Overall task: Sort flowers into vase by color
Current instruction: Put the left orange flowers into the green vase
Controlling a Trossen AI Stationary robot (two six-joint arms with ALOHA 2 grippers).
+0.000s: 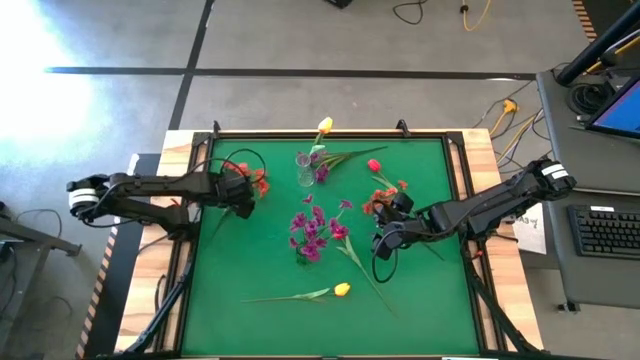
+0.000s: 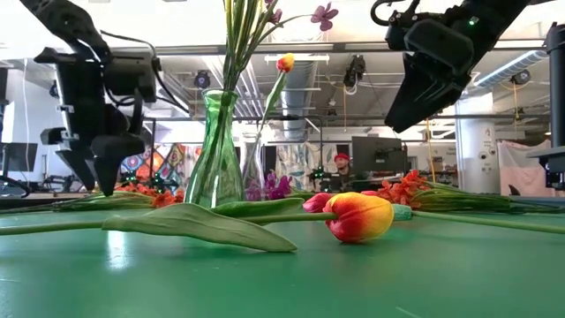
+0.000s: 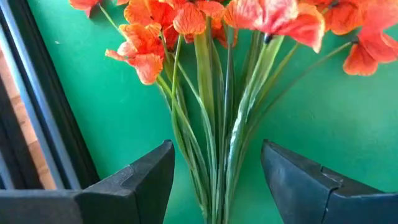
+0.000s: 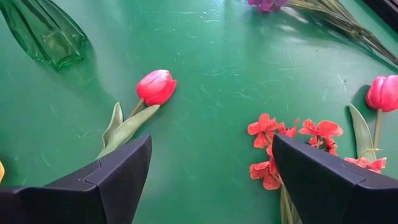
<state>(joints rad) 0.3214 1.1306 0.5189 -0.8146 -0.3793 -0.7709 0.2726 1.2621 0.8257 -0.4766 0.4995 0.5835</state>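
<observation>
The left arm reaches in from the counter's left edge, its left gripper [image 1: 243, 200] held low with the fingers [image 3: 134, 180] spread apart. The right arm stretches in from the right side, elbow bent (wrist angled downward), and the right gripper [image 1: 383, 246] hangs above the counter, apparently clear of it, fingers [image 4: 112, 174] wide open.

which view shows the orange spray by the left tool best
The left wrist view: the orange spray fills it, stems between the open left tool. The high view shows it small, the low view low petals, the right wrist view nothing.
</observation>
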